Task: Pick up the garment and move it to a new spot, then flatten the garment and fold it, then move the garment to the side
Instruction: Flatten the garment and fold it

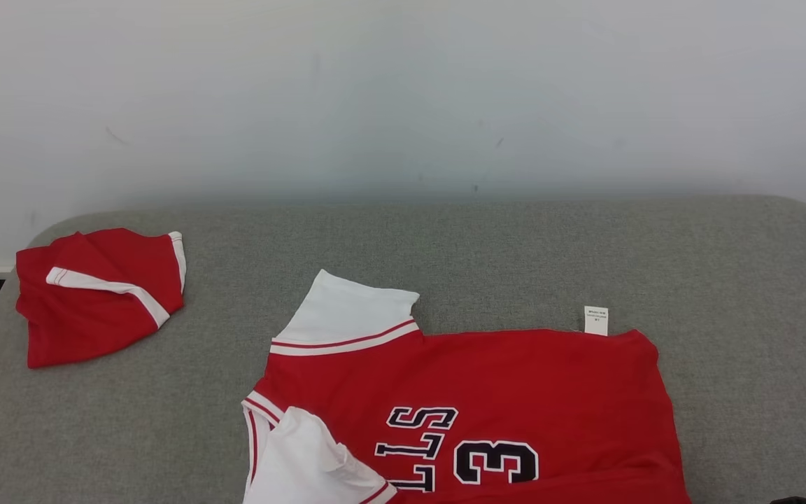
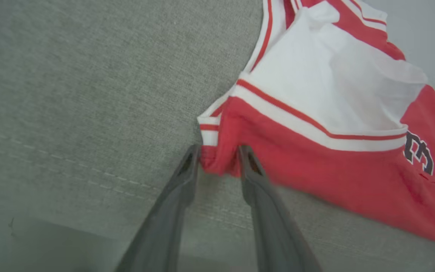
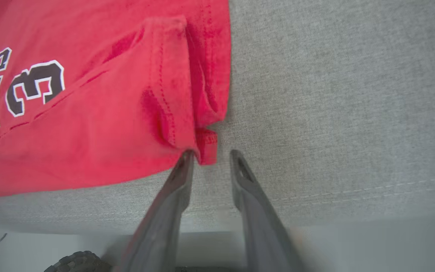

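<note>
Left gripper (image 2: 219,155): fingers narrowly apart, with the jersey's (image 2: 315,170) red shoulder corner bunched between the tips and touching both. Whether it is pinched, I cannot tell. Far left on the grey pad (image 1: 515,252) lies a folded red piece (image 1: 95,294) with white trim, well apart from the jersey. The jersey lies at the pad's near middle, white sleeves left, hem right, a tag (image 1: 595,320) at its far edge. Right gripper (image 3: 212,155): fingers slightly apart, the hem corner touching one tip and clear of the other.
</note>
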### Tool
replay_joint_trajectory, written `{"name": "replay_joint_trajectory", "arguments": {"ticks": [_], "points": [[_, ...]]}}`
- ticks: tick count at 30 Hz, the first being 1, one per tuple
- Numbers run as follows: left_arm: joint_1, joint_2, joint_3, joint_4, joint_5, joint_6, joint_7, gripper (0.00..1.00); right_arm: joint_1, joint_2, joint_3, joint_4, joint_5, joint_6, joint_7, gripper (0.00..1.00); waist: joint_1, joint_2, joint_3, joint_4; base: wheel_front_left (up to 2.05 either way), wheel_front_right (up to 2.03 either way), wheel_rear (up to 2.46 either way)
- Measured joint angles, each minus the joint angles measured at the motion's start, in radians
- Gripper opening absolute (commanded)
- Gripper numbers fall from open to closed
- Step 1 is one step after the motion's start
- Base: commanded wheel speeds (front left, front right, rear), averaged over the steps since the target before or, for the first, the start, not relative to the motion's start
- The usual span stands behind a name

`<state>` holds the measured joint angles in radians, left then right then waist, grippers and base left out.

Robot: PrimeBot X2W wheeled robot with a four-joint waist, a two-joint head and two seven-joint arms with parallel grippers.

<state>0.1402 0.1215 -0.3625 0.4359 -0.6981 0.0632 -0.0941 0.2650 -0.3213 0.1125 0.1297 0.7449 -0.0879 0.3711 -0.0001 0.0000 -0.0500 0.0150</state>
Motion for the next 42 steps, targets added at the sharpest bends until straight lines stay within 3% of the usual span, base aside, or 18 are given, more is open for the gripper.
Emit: {"name": "replay_joint_trajectory", "arguments": {"ticks": [10,14,18,23,31,42], "points": [[-0.002,0.06,0.073,-0.064,0.004,0.035,0.008,1.0,0.002,-0.054,-0.058,-0.085,-0.074,-0.028,0.006,1.0,0.0,0.0,0.005,0.002,0.0,0.0,0.0],[-0.056,0.084,0.096,-0.112,0.03,0.043,-0.003,1.0,-0.09,-0.058,-0.1,-0.138,-0.096,-0.036,-0.016,1.0,0.0,0.0,0.006,0.003,0.0,0.0,0.0],[-0.178,0.099,0.075,-0.156,0.072,0.044,0.02,1.0,-0.2,-0.061,-0.076,-0.16,-0.115,-0.036,0.007,1.0,0.0,0.0,0.015,0.005,0.0,0.0,0.0],[-0.347,0.09,0.026,-0.153,0.111,0.045,0.105,1.0,-0.336,-0.06,0.007,-0.121,-0.146,-0.036,0.093,1.0,0.0001,0.0,0.043,0.008,0.0,0.0,0.0],[-0.665,0.008,-0.043,-0.066,0.197,0.06,0.273,1.0,-0.566,-0.031,0.085,-0.005,-0.192,-0.037,0.225,1.0,0.0003,0.0001,0.123,0.014,0.0,0.0,0.0],[-0.833,0.008,-0.026,0.076,0.267,0.06,0.442,1.0,-0.758,0.047,0.102,0.134,-0.251,-0.037,0.317,1.0,0.0003,0.0002,0.254,-0.015,0.0,0.0,0.0]]}}
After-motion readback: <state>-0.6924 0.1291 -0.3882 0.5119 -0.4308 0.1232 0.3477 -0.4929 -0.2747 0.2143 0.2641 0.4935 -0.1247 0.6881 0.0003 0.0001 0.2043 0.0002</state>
